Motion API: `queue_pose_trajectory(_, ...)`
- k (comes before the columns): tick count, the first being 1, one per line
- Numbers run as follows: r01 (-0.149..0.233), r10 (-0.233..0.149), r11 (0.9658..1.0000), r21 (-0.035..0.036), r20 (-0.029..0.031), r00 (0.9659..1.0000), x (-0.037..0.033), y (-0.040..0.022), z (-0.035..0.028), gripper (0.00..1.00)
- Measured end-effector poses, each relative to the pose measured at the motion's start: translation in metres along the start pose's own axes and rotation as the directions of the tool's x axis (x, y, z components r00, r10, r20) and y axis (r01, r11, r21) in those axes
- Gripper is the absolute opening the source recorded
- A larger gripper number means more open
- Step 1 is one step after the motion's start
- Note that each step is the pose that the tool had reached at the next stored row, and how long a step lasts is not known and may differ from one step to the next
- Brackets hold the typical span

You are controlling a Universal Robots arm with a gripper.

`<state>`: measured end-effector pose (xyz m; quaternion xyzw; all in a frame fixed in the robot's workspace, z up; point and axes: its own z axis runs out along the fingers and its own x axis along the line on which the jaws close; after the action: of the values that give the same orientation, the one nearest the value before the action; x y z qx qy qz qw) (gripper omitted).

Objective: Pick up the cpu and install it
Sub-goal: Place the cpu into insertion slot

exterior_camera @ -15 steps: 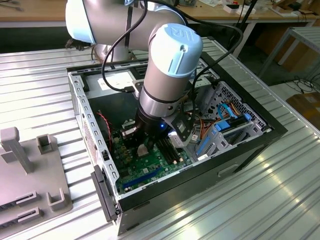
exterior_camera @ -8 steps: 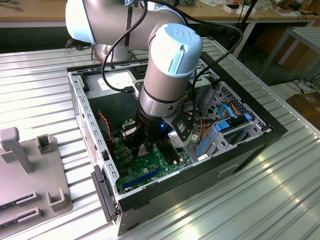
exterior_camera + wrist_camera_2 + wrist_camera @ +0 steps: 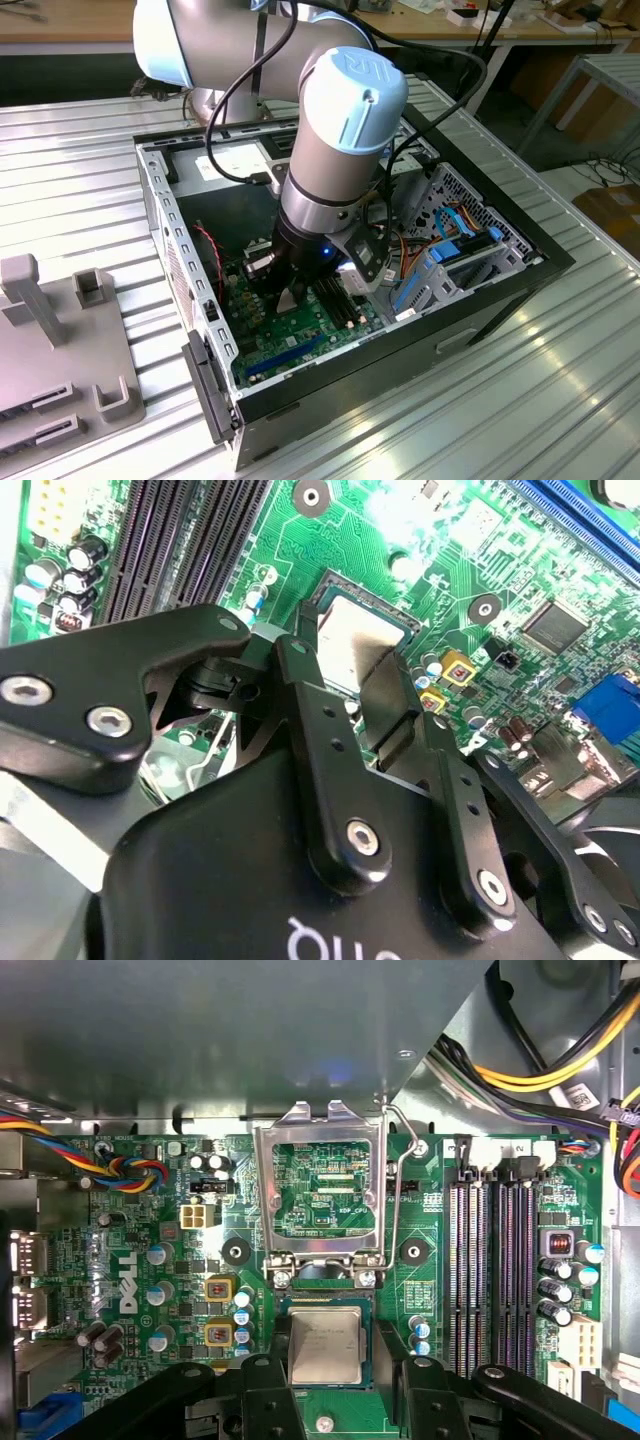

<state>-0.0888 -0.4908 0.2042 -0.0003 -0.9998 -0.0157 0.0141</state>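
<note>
The cpu (image 3: 325, 1348), a flat silver-grey square, lies level in the motherboard's socket, and in the second wrist view the cpu (image 3: 352, 640) shows between the two black fingers. My gripper (image 3: 326, 1352) reaches down into the open computer case (image 3: 160, 215), with one finger against each side edge of the chip. The same gripper (image 3: 345, 670) is shut on the cpu, and in the exterior view the gripper (image 3: 292, 298) hangs low over the green motherboard (image 3: 300, 335). The hollow metal socket frame (image 3: 320, 1200) stands flipped open just beyond the socket.
The socket lever (image 3: 393, 1195) is raised beside the frame. Black memory slots (image 3: 495, 1260) run along one side of the socket. Coloured cables (image 3: 560, 1065) and a blue drive bay (image 3: 440, 262) crowd the case's far side. A grey fixture (image 3: 60, 340) sits on the table at the exterior view's left.
</note>
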Motion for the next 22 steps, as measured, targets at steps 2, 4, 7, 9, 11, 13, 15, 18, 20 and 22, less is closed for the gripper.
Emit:
queue_pose_trajectory(2, 0.001, -0.001, 1.0, 0.0002, 0.0, 1.0, 0.0, 0.0, 0.0, 0.45)
queue_pose_trajectory(4, 0.004, -0.004, 1.0, 0.0, 0.0, 1.0, 0.0009, 0.0001, 0.0001, 0.45)
queue_pose_trajectory(7, 0.006, -0.006, 1.0, 0.0002, -0.0002, 1.0, 0.0014, 0.0, 0.0002, 0.45)
queue_pose_trajectory(9, 0.009, -0.009, 1.0, 0.0003, -0.0003, 1.0, 0.0015, -0.0001, 0.0005, 0.45)
queue_pose_trajectory(11, 0.013, -0.013, 0.9999, 0.0001, -0.0004, 0.9999, 0.0015, -0.0001, 0.0012, 0.45)
queue_pose_trajectory(13, 0.013, -0.013, 0.9999, 0.0002, -0.0005, 0.9999, 0.0015, -0.0001, 0.0019, 0.45)
queue_pose_trajectory(15, 0.013, -0.013, 0.9999, 0.0001, -0.0005, 0.9999, 0.0013, -0.0001, 0.0025, 0.45)
queue_pose_trajectory(18, 0.013, -0.013, 0.9999, 0.0003, -0.0008, 0.9999, 0.0002, -0.0001, 0.0029, 0.45)
queue_pose_trajectory(20, 0.013, -0.013, 0.9999, 0.0004, -0.0004, 0.9999, -0.0009, -0.0002, 0.0031, 0.45)
queue_pose_trajectory(22, 0.013, -0.013, 0.9999, 0.0002, -0.0004, 0.9999, -0.0016, -0.0001, 0.0033, 0.45)
